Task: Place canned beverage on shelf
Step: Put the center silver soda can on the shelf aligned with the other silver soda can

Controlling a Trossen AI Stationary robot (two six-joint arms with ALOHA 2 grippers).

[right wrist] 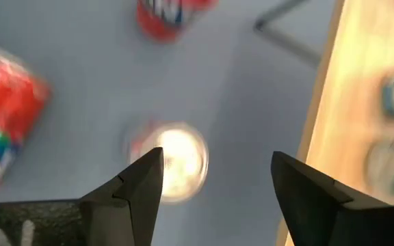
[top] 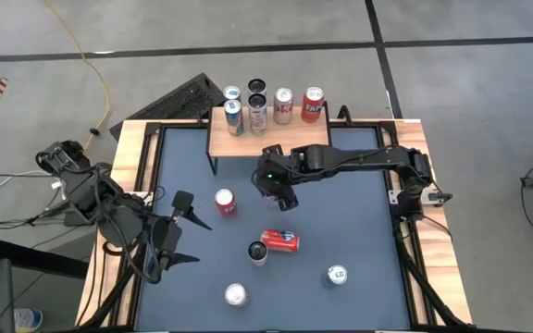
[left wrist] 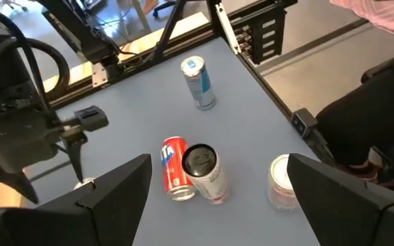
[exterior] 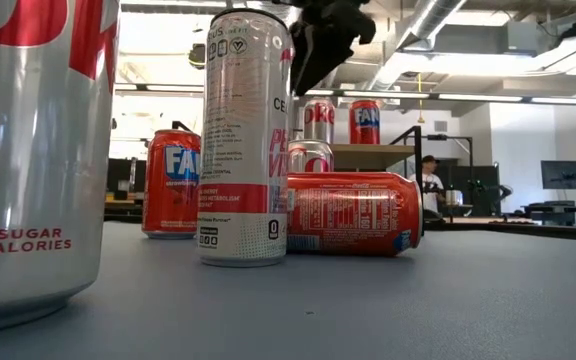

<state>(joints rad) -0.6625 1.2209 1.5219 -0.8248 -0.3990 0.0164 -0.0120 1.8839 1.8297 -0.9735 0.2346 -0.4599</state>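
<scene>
The shelf (top: 268, 136) stands at the far edge of the table (top: 359, 222), w/ six cans (top: 283, 105) on its wood top. Right gripper (top: 283, 196) hangs just in front of the shelf, fingers apart, holding nothing. The wrist view is blurry: a can top (right wrist: 176, 160) shows below, can't read it. Left gripper (top: 181, 231) waits at the table's left side, wide open, empty. A red can (top: 279, 241) lies on its side, touching a tall can (top: 258, 252). In the low view a big can (exterior: 38, 150) is cut off.
</scene>
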